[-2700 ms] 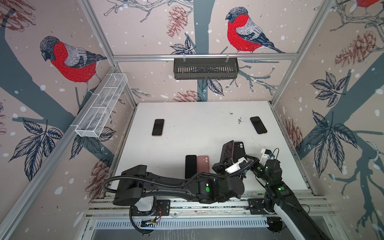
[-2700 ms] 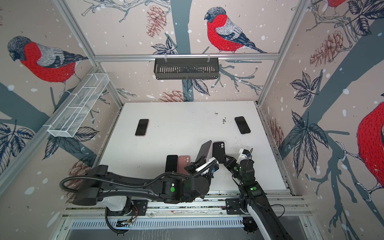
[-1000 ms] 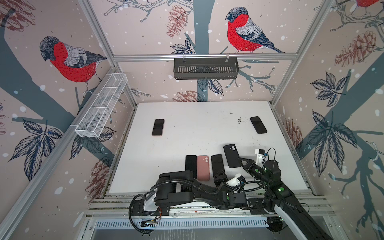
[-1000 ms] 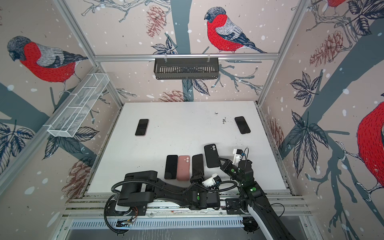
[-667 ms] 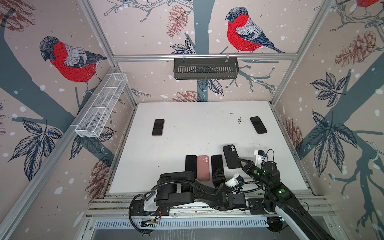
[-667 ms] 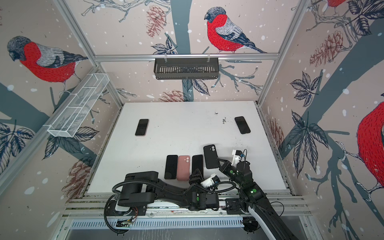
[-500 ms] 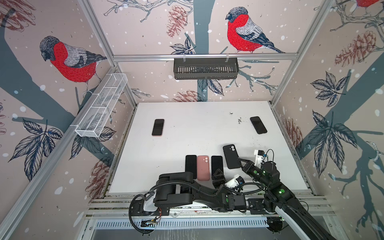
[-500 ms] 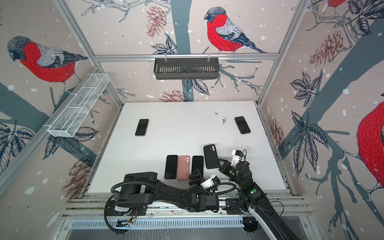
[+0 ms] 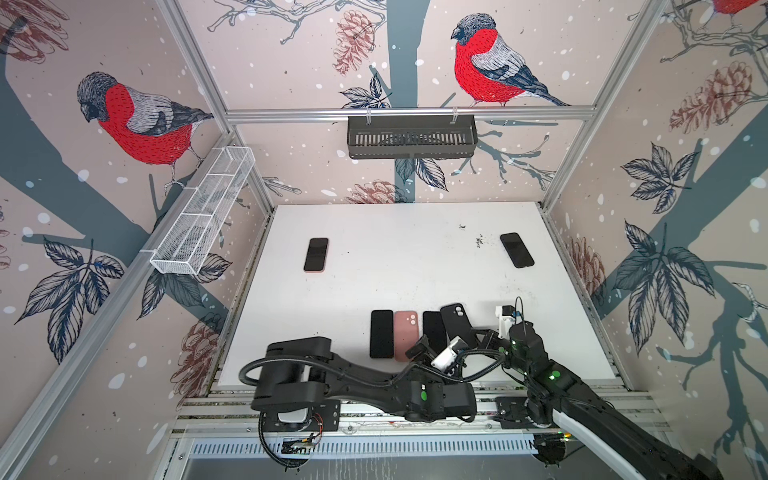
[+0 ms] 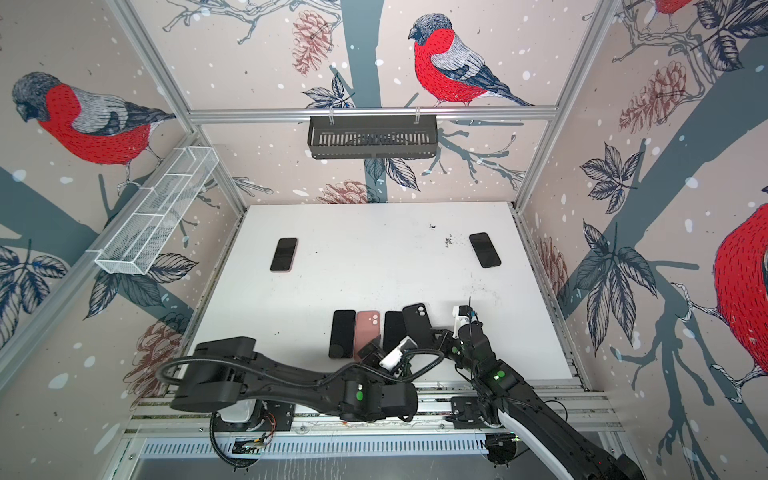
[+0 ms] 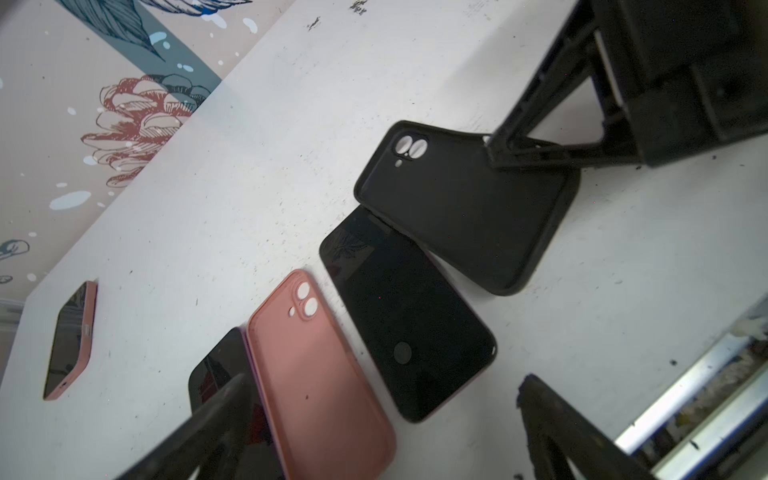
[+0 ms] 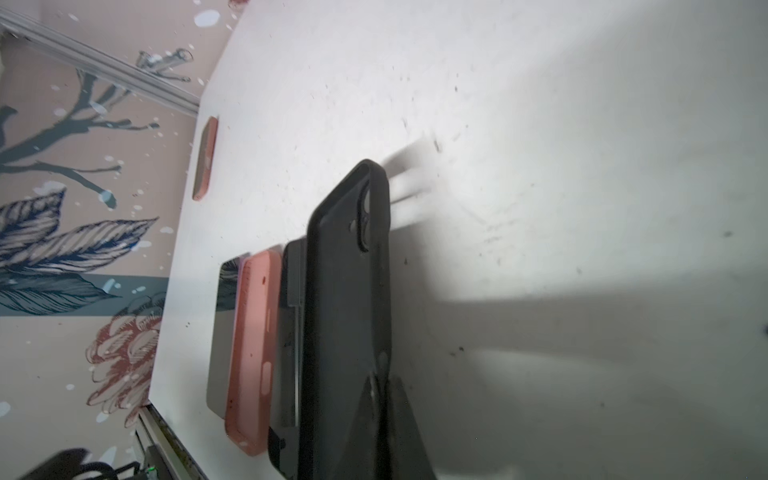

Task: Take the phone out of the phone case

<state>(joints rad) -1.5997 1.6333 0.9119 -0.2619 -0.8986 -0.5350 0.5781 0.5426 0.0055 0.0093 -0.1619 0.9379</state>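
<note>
No readable text, labels, brands or numbers, black phone case (image 11: 465, 212) and pink phone case (image 11: 320, 386) unmarked

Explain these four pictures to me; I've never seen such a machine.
Two black robot arms stand at the near edge of a white table. Two pictures look down from overhead and are almost alike. The other two come from a camera on each arm's wrist. In a row on the table lie a leftmost phone, an empty pink case and a black phone. A pink-cased phone and a dark phone lie farther back. The right gripper is shut on the rim of the empty black case. The left gripper is open and empty over the row's near end.
</note>
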